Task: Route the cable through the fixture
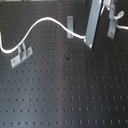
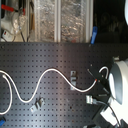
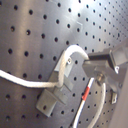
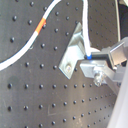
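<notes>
The fingers (image 3: 94, 70) are closed on the white cable (image 3: 63, 67) where it arches over a small metal clip fixture (image 3: 54, 97) bolted to the black perforated desk (image 3: 30, 35), the cable's blue band (image 3: 88, 93) lying just beside the grip point.

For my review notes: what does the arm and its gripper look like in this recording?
In the second exterior view the arm is a rounded, glossy white shell with dark parts beneath. In the first wrist view the gripper shows blocky grey metal fingers with a screw; no markings are legible.
</notes>
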You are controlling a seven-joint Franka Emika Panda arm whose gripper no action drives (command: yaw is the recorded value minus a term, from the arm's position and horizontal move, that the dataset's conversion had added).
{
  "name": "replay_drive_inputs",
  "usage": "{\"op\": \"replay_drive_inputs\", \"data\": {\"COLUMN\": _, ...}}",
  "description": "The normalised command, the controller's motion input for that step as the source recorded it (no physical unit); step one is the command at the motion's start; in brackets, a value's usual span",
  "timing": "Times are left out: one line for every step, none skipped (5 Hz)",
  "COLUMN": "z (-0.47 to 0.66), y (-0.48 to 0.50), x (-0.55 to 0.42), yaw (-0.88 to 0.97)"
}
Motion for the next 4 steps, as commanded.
{"op": "replay_drive_inputs", "data": {"z": 0.0, "y": -0.388, "x": -0.33, "yaw": 0.0}}
{"op": "replay_drive_inputs", "data": {"z": -0.07, "y": -0.23, "x": -0.275, "yaw": -0.08}}
{"op": "replay_drive_inputs", "data": {"z": -0.11, "y": -0.137, "x": -0.237, "yaw": -0.07}}
{"op": "replay_drive_inputs", "data": {"z": -0.11, "y": -0.006, "x": -0.266, "yaw": -0.07}}
